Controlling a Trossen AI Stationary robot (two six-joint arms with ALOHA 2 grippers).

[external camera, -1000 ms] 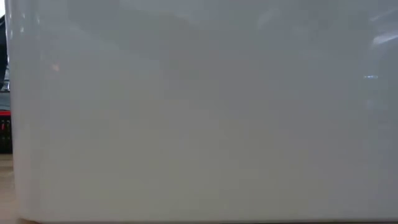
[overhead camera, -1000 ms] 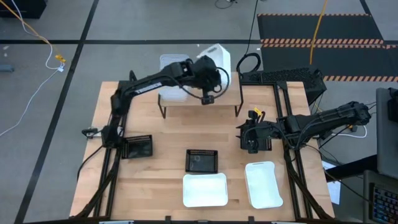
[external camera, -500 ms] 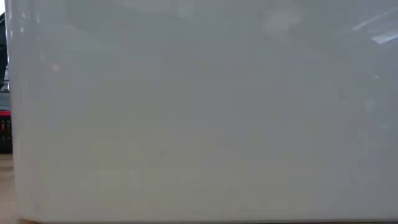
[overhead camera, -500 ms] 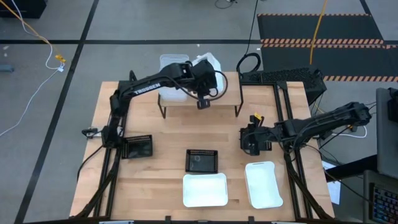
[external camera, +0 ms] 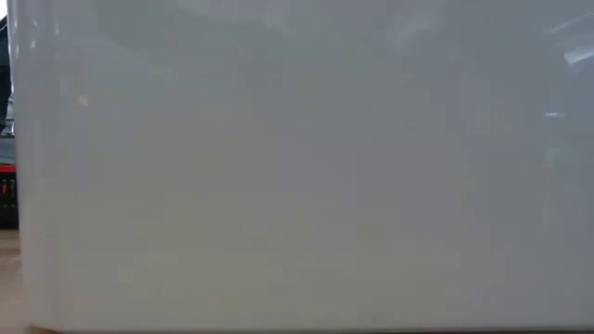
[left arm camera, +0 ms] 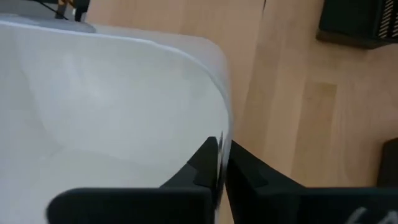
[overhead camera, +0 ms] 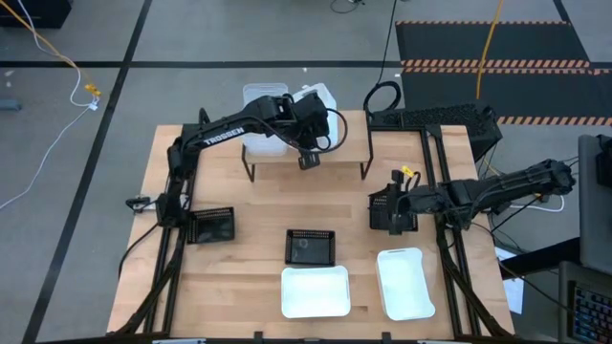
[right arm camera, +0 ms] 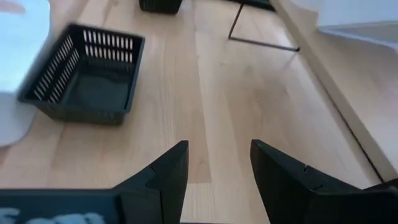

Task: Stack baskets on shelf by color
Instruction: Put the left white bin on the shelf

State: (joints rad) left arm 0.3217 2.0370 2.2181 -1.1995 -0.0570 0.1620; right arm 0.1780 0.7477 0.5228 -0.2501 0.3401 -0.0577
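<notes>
1. Nearest to me, at the front edge of the worktop (overhead camera: 239, 277), two white baskets lie side by side: one (overhead camera: 315, 291) near the middle and one (overhead camera: 404, 283) more to the right. In the low view a white wall (external camera: 297, 167) fills almost all the picture; which basket it is I cannot tell.
2. Just behind the middle white basket stands a black perforated basket (overhead camera: 311, 247). A second black basket (overhead camera: 211, 226) sits at the left side, near the base of the left arm.
3. The right gripper (overhead camera: 393, 214) hangs over the right part of the worktop, between the shelf and the right white basket. Its fingers (right arm camera: 165, 174) are apart with only bare wood between them; they hold nothing. In the right wrist view the black perforated basket (right arm camera: 84, 73) lies ahead of them.
4. Farther back stands the shelf (overhead camera: 346, 153), a narrow wood plank on thin black legs, at the far edge of the worktop.
5. The left gripper (overhead camera: 308, 129) is over the middle of the shelf. Its fingers (left arm camera: 245, 177) are pressed together on the rim of a white basket (left arm camera: 106, 112), one finger inside the wall and one outside.
6. On the far side of this arm, clear baskets (overhead camera: 260, 96) show on the shelf, partly hidden by the arm, and the white basket (overhead camera: 320, 94) shows just beside them.
</notes>
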